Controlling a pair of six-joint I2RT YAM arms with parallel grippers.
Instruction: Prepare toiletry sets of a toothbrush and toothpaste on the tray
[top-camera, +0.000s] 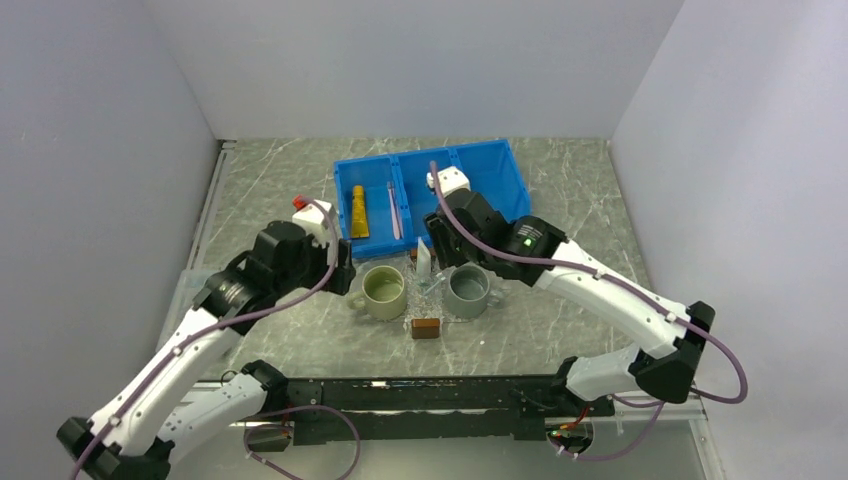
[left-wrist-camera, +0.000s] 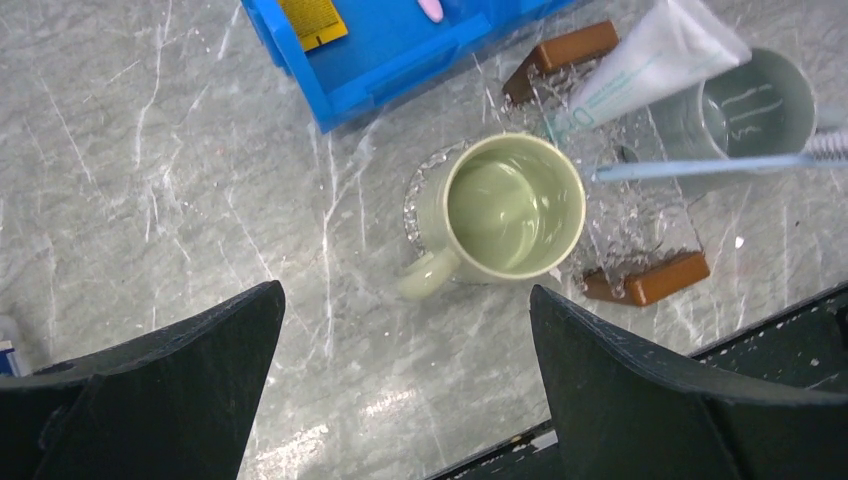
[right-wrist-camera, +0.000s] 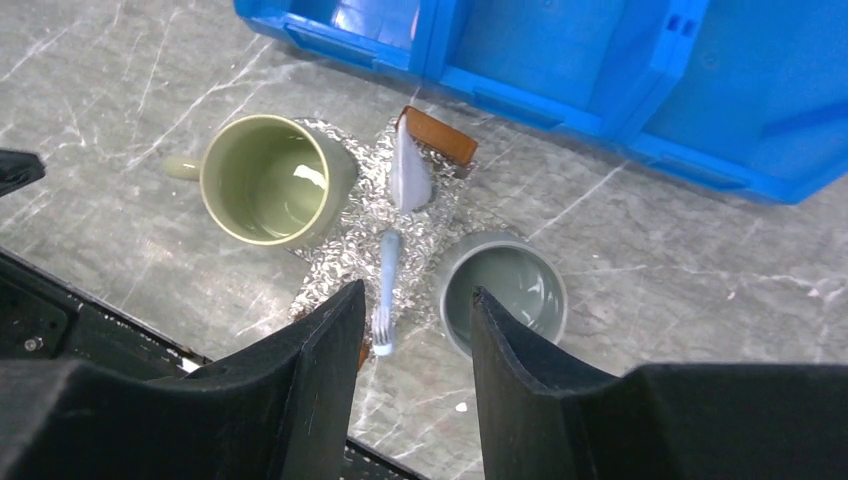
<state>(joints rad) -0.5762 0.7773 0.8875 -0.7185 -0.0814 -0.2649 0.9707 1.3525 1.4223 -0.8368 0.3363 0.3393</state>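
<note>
From overhead, we can make out little of the clear tray (top-camera: 432, 292) at mid-worktop beyond its near brown handle (top-camera: 426, 328); its far end is partly hidden behind the right arm (top-camera: 480, 235) and the white toothpaste (top-camera: 424, 262). In the left wrist view, the top edge crops the blue bin (left-wrist-camera: 400, 55) by the worktop's far edge, plus the yellow tube (left-wrist-camera: 312, 18) and pink toothbrush (left-wrist-camera: 432, 9) inside it; the blue toothbrush (left-wrist-camera: 700, 166) runs off the picture's right edge. A small object (left-wrist-camera: 6, 345) at the left edge is too cropped for us to identify.
</note>
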